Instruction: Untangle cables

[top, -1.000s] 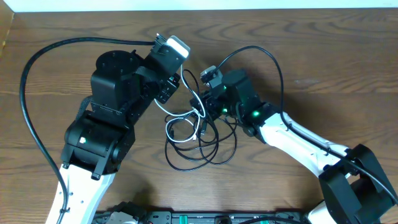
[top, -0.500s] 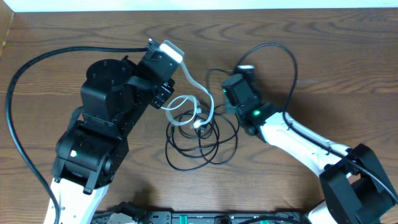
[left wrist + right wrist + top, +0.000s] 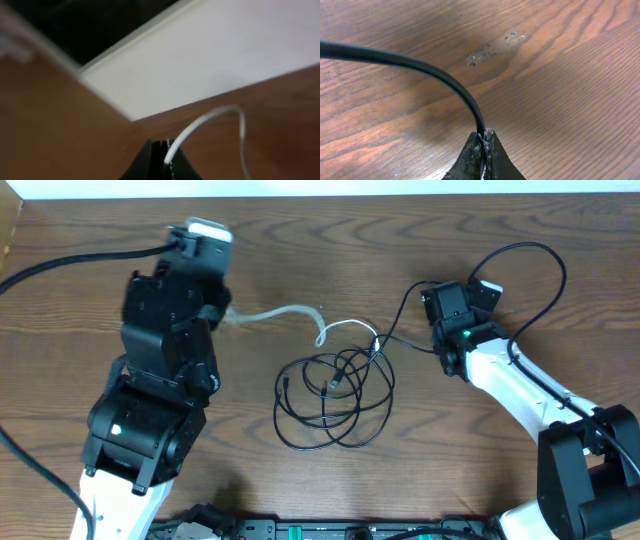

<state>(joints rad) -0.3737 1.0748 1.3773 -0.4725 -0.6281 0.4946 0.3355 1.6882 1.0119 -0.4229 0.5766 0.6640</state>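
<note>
- On the bench (image 3: 560,290), centre: black cable (image 3: 335,405) coiled loose, open wood around.
- Left tool (image 3: 222,315) clamped on white cable (image 3: 285,312), near the far edge.
- Right tool (image 3: 482,142) pinched on black cable, right of coil.

- Left wrist view: everything is blurred, and the white cable (image 3: 220,111) runs off the bottom edge at lower right.
- Right wrist view: the black cable (image 3: 420,65) is cut off at the left edge.
- Overhead: the left arm (image 3: 160,370) hides the white cable's end. Plug ends in the central tangle (image 3: 340,380) are too small to tell.
</note>
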